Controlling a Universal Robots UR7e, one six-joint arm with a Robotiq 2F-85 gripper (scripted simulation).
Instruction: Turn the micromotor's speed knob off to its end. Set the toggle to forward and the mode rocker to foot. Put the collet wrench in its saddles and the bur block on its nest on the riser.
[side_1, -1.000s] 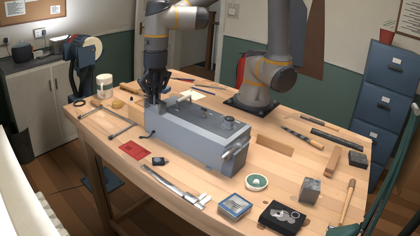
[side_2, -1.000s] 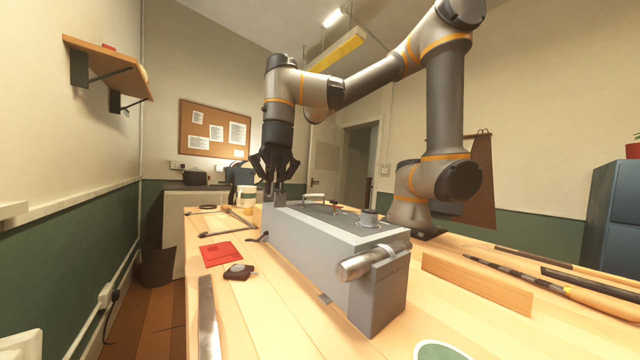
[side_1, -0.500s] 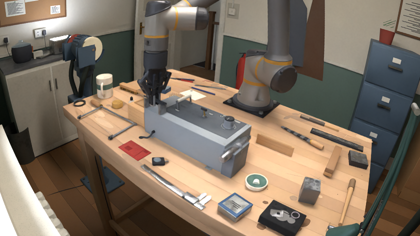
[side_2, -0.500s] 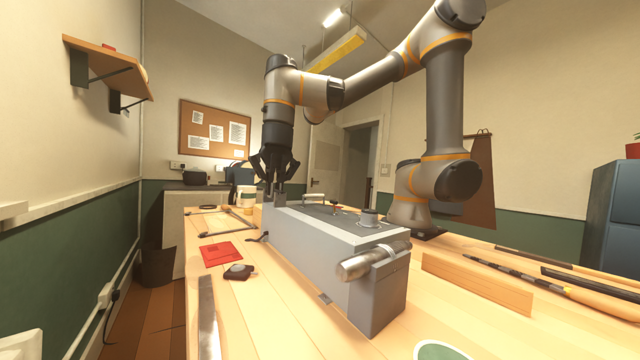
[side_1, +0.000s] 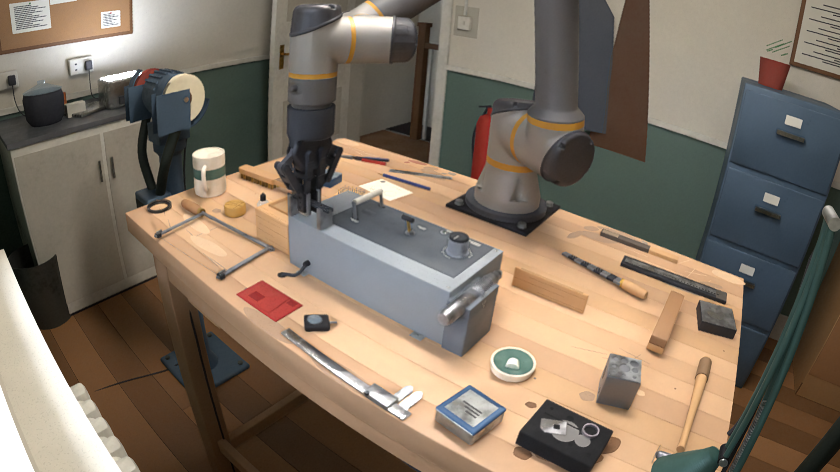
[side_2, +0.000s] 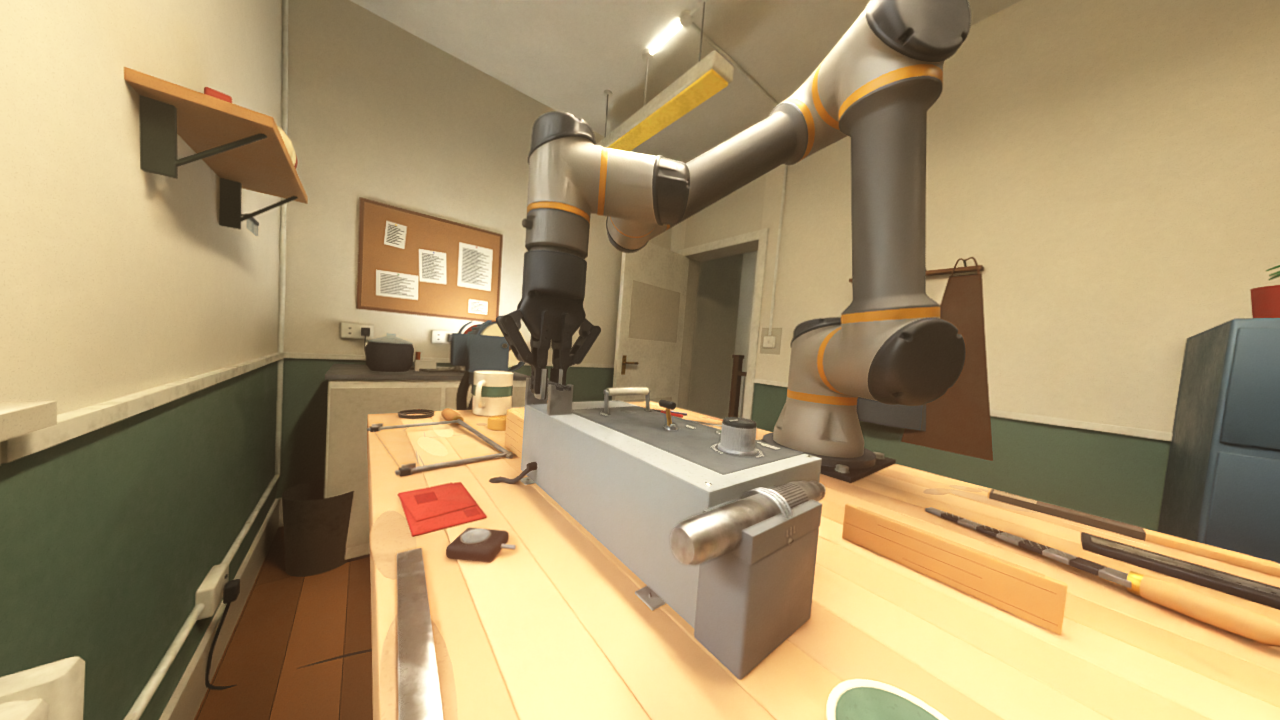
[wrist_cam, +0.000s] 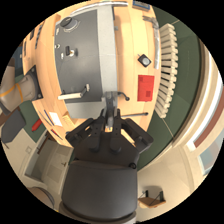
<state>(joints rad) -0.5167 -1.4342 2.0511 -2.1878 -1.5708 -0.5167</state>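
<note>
My gripper (side_1: 307, 206) (side_2: 548, 387) (wrist_cam: 111, 119) stands upright over the far-left end of the grey micromotor box (side_1: 390, 264) (side_2: 667, 488). The collet wrench (side_1: 321, 214) (side_2: 559, 398) (wrist_cam: 111, 103), a short grey metal piece, is clamped in my closed fingers at the box's top edge, its lower end close to the box top. The speed knob (side_1: 458, 242) (side_2: 739, 434) (wrist_cam: 67, 21) sits near the box's right end, and the toggle (side_1: 407, 223) (side_2: 667, 410) (wrist_cam: 69, 51) stands between it and the white handle (side_1: 367, 201). The tan bur block rests on the bench behind the box's far-left end.
The wooden riser (side_1: 273, 220) sits just left of the box, behind my gripper. A saw frame (side_1: 214, 240), a red card (side_1: 269, 299) and a steel rule (side_1: 346, 376) lie on the bench in front. A mug (side_1: 209, 171) stands at the far-left corner.
</note>
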